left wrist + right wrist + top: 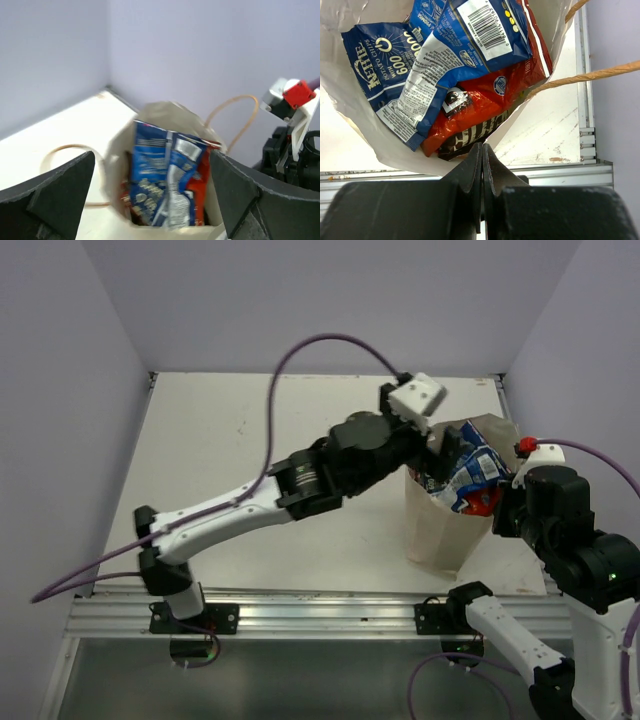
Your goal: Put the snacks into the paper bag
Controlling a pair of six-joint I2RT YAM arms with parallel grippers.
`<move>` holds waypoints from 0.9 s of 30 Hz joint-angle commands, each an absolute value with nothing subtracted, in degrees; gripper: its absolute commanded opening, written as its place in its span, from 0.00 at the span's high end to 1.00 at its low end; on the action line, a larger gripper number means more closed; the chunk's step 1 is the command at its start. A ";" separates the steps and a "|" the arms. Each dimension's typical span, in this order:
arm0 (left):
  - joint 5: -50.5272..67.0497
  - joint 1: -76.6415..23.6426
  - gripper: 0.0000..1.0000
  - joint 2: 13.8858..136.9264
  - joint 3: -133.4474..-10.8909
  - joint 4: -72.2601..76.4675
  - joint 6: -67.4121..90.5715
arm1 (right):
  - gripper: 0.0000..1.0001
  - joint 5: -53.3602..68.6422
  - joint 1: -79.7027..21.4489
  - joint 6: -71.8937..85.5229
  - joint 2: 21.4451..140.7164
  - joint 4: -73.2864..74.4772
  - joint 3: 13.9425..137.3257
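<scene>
The tan paper bag (438,530) stands upright at the right side of the table, its mouth open. A blue Kettle chip packet (395,55) lies on top inside it, over a red-orange packet (480,107) and a dark brown one (465,140). My left gripper (447,452) hovers just above the bag's mouth, open, with nothing between its fingers (60,195); the blue packet (160,175) sits free below them. My right gripper (482,148) is shut, pinching the bag's near rim (525,112) at its right side.
The bag's loop handles (235,125) hang out past its rim. The back wall and the right wall stand close behind the bag. An aluminium rail (320,610) runs along the table's near edge.
</scene>
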State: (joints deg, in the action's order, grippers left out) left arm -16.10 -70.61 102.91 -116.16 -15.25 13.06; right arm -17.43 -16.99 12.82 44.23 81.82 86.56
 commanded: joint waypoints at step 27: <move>-12.39 -34.54 0.00 100.72 -63.28 -18.28 33.40 | 1.00 -19.25 -17.75 11.78 44.30 82.09 89.82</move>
